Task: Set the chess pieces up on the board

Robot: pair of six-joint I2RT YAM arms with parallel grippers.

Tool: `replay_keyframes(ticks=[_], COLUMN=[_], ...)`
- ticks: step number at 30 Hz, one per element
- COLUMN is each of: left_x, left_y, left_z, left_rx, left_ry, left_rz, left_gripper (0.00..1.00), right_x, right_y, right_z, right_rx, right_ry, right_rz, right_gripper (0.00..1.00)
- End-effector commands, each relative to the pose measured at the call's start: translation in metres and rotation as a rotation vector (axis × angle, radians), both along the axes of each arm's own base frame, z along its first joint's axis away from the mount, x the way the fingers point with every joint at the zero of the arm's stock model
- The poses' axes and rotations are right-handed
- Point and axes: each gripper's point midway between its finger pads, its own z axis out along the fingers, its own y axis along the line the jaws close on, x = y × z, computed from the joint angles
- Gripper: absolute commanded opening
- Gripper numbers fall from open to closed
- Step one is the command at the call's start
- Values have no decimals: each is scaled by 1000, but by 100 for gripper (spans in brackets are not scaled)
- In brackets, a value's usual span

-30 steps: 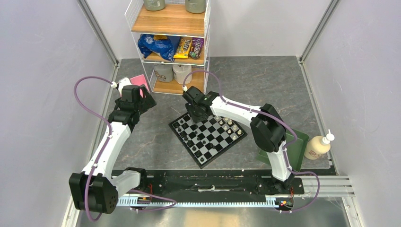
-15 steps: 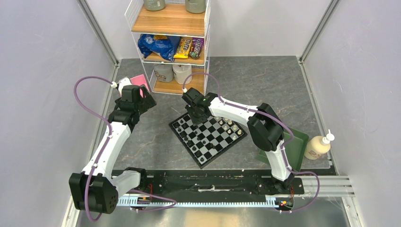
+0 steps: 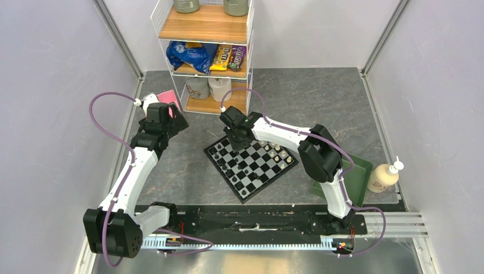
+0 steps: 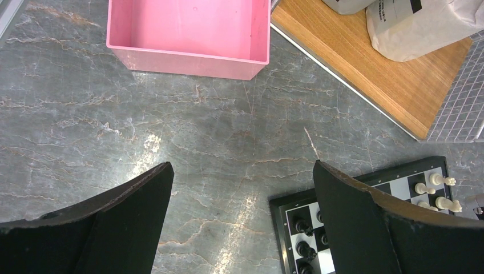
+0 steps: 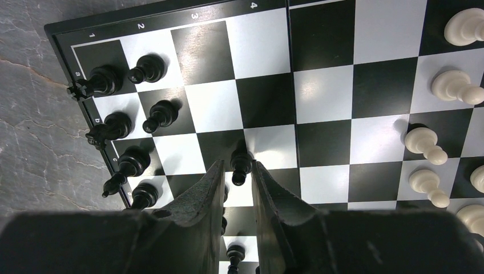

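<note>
A small black pawn stands mid-board, as do several other black chess pieces, while the rest line the left edge of the black-and-pale checked board. The board lies cornerwise mid-counter, with cream pieces along its right side. The right arm reaches over the board's far corner with its jaws close on either side of that pawn, presumably to shift it into its row. Whether they pinch it yet I cannot tell. The left arm waits off to the left, jaws wide apart over the grey marbled counter near a pink plastic box, likely keeping clear.
</note>
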Motion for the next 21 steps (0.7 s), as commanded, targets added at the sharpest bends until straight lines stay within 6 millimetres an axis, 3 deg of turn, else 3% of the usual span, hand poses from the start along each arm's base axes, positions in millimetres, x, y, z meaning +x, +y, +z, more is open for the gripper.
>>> replay_keyframes(ticks=[1,14,21], left_x=[6,8,9], left_y=[0,-1,-2], left_z=[11,12,12], left_rx=[0,-5,-7], left_ry=[-45,-48,-50], left_rz=[-13,-19,-23], left_gripper=[100,100,100], right_x=[-1,-3,-2], right_y=[3,0,1], right_z=[-3,-6,-2], right_rx=[5,-7,-2], right_ry=[11,18,9], right_rz=[-5,-6,-2], right_gripper=[31,29,24])
